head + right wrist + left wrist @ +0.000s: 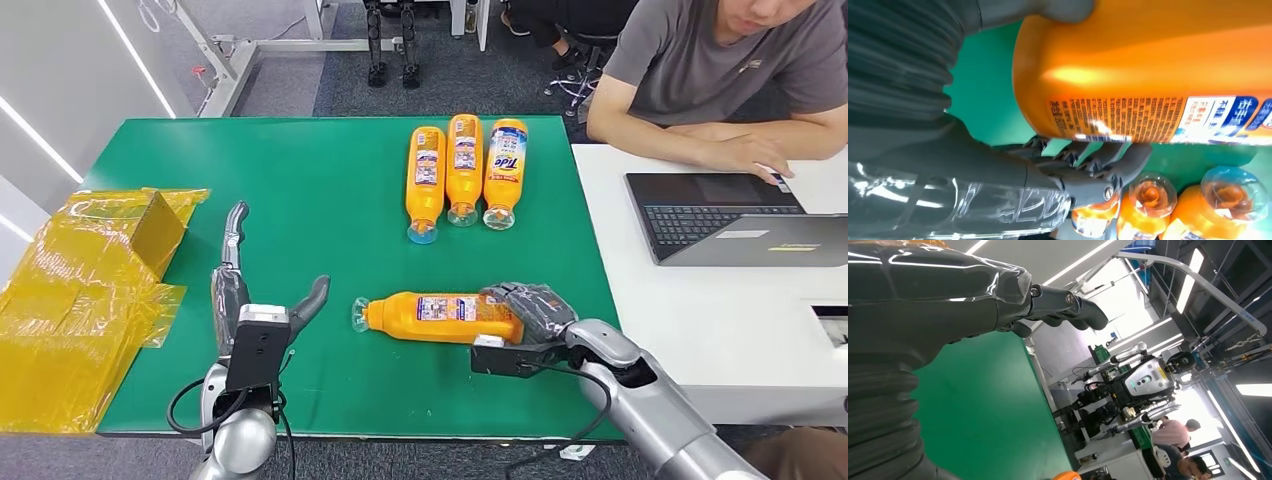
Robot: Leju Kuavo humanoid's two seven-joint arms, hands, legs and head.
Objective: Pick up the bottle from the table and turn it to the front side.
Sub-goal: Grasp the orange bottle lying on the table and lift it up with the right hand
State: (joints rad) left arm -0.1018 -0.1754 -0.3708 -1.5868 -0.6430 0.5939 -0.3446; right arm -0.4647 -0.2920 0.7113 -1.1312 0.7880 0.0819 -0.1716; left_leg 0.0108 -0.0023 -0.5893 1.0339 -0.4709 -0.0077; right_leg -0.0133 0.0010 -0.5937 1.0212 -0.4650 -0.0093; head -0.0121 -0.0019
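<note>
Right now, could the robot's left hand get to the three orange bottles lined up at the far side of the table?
Probably yes: the left hand is open, and bare green table separates it from the three bottles.

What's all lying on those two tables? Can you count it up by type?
Orange bottles: 4, three in a row, one under the right hand
Yellow wrapped boxes: 1 pile
Laptops: 1
Total: 6
</note>
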